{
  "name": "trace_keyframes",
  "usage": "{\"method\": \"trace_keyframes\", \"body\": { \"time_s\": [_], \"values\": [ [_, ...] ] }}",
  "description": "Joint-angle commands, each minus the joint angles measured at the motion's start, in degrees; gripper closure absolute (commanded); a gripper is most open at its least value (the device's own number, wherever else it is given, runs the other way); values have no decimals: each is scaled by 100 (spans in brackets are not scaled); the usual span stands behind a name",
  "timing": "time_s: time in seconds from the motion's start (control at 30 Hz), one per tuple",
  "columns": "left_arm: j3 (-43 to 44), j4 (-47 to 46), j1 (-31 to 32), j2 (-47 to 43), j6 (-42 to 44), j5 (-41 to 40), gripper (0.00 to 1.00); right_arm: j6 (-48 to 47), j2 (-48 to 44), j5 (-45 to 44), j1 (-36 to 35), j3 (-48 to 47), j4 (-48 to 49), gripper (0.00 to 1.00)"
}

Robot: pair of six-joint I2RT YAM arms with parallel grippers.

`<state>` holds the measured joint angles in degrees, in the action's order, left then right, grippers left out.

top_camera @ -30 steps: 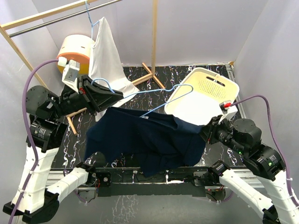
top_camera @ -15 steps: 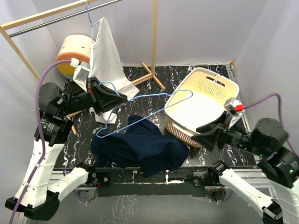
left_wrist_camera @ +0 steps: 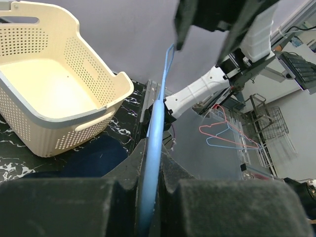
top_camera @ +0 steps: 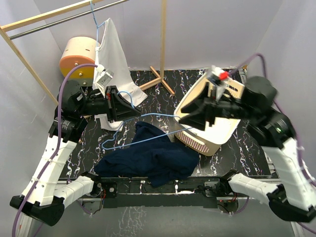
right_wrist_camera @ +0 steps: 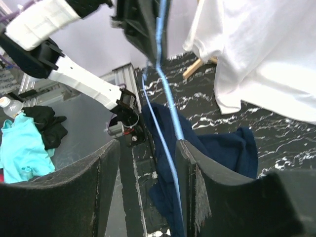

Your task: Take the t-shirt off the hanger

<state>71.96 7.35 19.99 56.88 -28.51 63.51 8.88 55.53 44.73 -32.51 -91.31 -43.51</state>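
Hanger (left_wrist_camera: pixel 157 108) in left gripper (left_wrist_camera: pixel 148 197), wrist view

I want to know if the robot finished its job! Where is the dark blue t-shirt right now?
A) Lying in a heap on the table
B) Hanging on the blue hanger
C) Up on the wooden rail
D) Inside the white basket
A: the dark blue t-shirt lies crumpled on the black table, and the blue hanger held by the left gripper is bare.

My left pads (left_wrist_camera: pixel 59 207) look rough, matt black; the hanger (left_wrist_camera: pixel 156 123) is smooth blue wire, the t-shirt (top_camera: pixel 148 158) matt navy cloth.
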Motion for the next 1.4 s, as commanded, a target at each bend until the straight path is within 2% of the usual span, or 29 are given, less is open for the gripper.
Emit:
{"method": "trace_keyframes", "body": {
  "time_s": [0.0, 0.23, 0.53, 0.77, 0.83, 0.9, 0.93, 1.0, 1.03, 1.07, 1.1, 1.17, 1.23, 1.37],
  "values": [
    [81, -76, -21, -73, 65, 245, 100, -169, 468, 477, 15, -226, 509, 48],
    [68, -162, -20, -38, 34, 224, 100, -160, 856, 821, 13, -355, 509, 49],
    [91, -461, -21, 7, -185, 216, 100, -207, 1014, 802, 0, -166, 435, 50],
    [184, -613, -19, 45, -346, 194, 100, -302, 1181, 649, -69, -133, 288, 57],
    [187, -682, -17, 50, -400, 194, 100, -348, 1222, 603, -104, -141, 233, 65],
    [202, -709, -19, 66, -425, 161, 100, -354, 1240, 538, -123, -149, 216, 86],
    [210, -702, -14, 65, -431, 143, 100, -360, 1237, 500, -128, -150, 207, 91],
    [228, -642, -21, 56, -404, -1, 100, -353, 1190, 311, -132, -154, 209, 92],
    [251, -522, -19, 37, -339, -172, 90, -311, 1151, 147, -133, -147, 229, 92],
    [292, -329, -21, 17, -215, -404, 76, -268, 1082, -82, -133, -131, 258, 92],
    [356, -64, -17, -15, -47, -660, 56, -231, 1010, -287, -133, -99, 299, 92],
    [436, 375, -17, -136, 207, -1226, 38, -161, 849, -785, -132, -32, 357, 92],
    [450, 706, -21, -320, 412, -1846, 28, -79, 658, -1104, -132, 51, 420, 92],
    [355, 1049, -21, -773, 641, -3142, 25, 97, 457, -1655, -133, 74, 536, 92]
  ]
}}
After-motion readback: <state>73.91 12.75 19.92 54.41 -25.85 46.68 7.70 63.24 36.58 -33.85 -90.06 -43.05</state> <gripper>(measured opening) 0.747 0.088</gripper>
